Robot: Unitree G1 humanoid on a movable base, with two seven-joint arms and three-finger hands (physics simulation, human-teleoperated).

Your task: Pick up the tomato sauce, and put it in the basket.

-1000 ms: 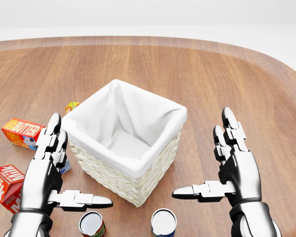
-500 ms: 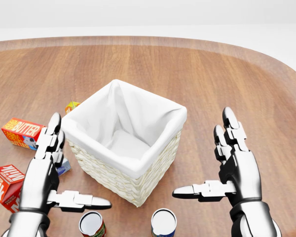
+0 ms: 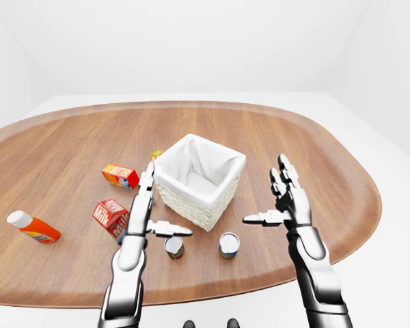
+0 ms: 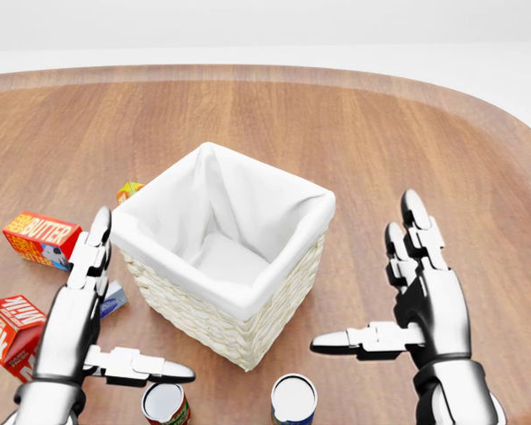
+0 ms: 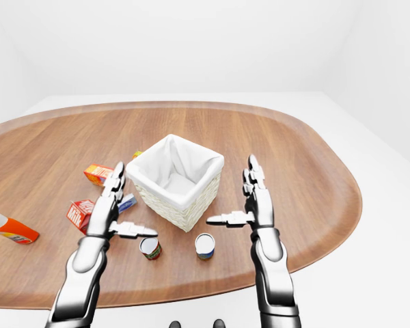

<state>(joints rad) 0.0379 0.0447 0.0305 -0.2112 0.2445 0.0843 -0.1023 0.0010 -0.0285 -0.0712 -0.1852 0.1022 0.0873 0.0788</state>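
Both hands up over the wooden bench (image 3: 314,157), nothing held. Left hand (image 4: 75,323) fingers straight and spread, thumb pointing toward 3 o'clock in the head view; it sits at about 8 o'clock from the basket (image 4: 288,283), just beside its wicker wall. Right hand (image 4: 425,301) mirrors it — fingers extended upward, thumb out toward 9 o'clock, at roughly 4 o'clock from the basket, apart from it.

Basket is a white-lined wicker box, upright, near bench centre; only the liner shows inside.

Two upright cans at 6 o'clock of the basket, between the hands: one with a red label (image 4: 165,404) just under the left thumb, one with a blue label (image 4: 293,400) to its right. The red-label can looks like the tomato sauce, though the label isn't readable — it stands on the bench, outside the basket, untouched.

Toward 9 o'clock in the left-eye view: milk carton (image 3: 111,215) partly behind the left arm, butter box (image 3: 119,175) above it, an orange bottle with white cap (image 3: 33,227) lying down well apart at the far left. A small orange-green item (image 4: 128,190) peeks out at the basket's upper-left corner.
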